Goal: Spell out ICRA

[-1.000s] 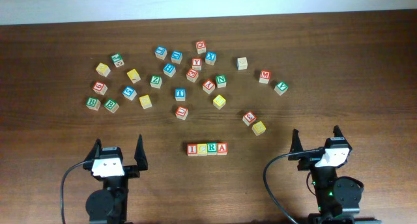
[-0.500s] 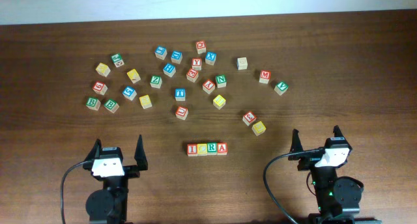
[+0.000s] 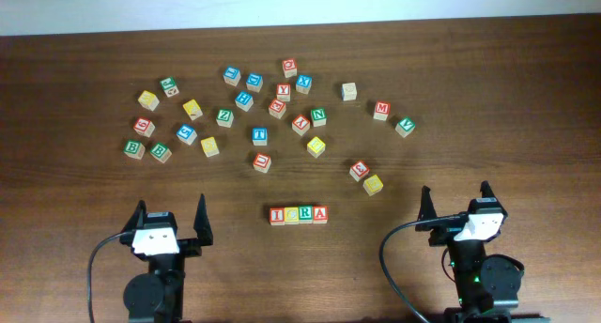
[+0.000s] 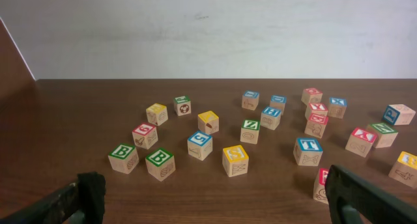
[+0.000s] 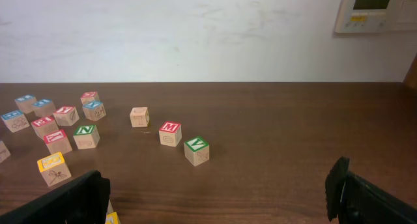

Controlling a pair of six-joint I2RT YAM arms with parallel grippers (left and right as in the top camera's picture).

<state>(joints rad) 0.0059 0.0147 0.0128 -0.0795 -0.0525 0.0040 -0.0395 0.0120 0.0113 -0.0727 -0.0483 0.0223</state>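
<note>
On the dark brown wooden table (image 3: 526, 69), the four task blocks lie in one row in the near middle, between the two arms. From left to right they are the small red-faced wooden I cube (image 3: 277, 215), the yellow wooden C cube (image 3: 291, 215), the green wooden R cube (image 3: 305, 214) and the red wooden A cube (image 3: 320, 213). Each touches its neighbour, and the row reads ICRA from overhead. The left gripper (image 3: 171, 204) sits at the near left with its two black fingers spread wide apart. Nothing lies between them and they touch no block. In the left wrist view the left gripper (image 4: 215, 188) shows scattered cubes beyond its empty gap, with one dark finger at each lower corner. The right gripper (image 3: 454, 192) sits at the near right, its fingers equally far apart, holding and touching nothing. The right wrist view also shows the right gripper (image 5: 218, 185) with cubes beyond its empty gap. Both grippers are well apart from the row. Farther back, the other lettered wooden cubes (image 3: 259, 135) are scattered loosely across the table. Among them are two green B cubes (image 3: 134, 149) side by side at the far left, and a red M cube (image 3: 381, 110) next to a green V cube (image 3: 405, 126) toward the right. A plain unpainted-looking cube (image 3: 348, 91) stands alone near the M cube. A red cube and a yellow cube (image 3: 373, 183) sit closest to the row's right end without touching it. A white wall (image 4: 208, 28) rises behind the table's far edge.
</note>
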